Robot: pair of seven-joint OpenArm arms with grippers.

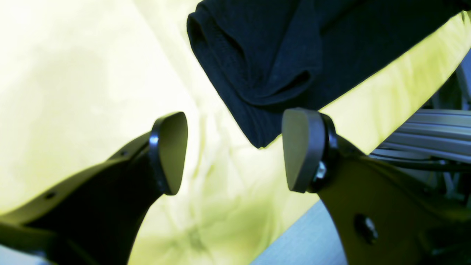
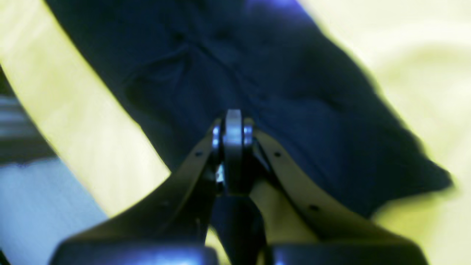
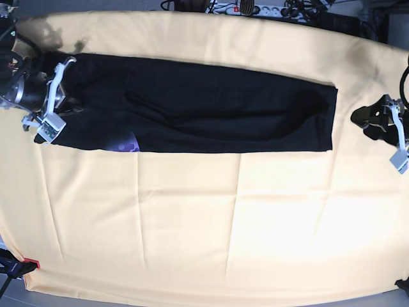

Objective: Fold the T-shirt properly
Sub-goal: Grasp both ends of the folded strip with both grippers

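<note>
The black T-shirt lies as a long folded strip across the pale yellow cloth, with a bit of purple print showing at its front edge. My right gripper is at the strip's left end. In the right wrist view its jaws are shut over the dark T-shirt, with nothing caught between the fingers. My left gripper is open and empty just beyond the strip's right end. In the left wrist view it stands close before a folded T-shirt corner.
The yellow cloth covers the whole table and is creased in the front half. A power strip and cables lie past the back edge. A red-tipped clamp sits at the front left corner. The table's edge and a metal frame show beside my left gripper.
</note>
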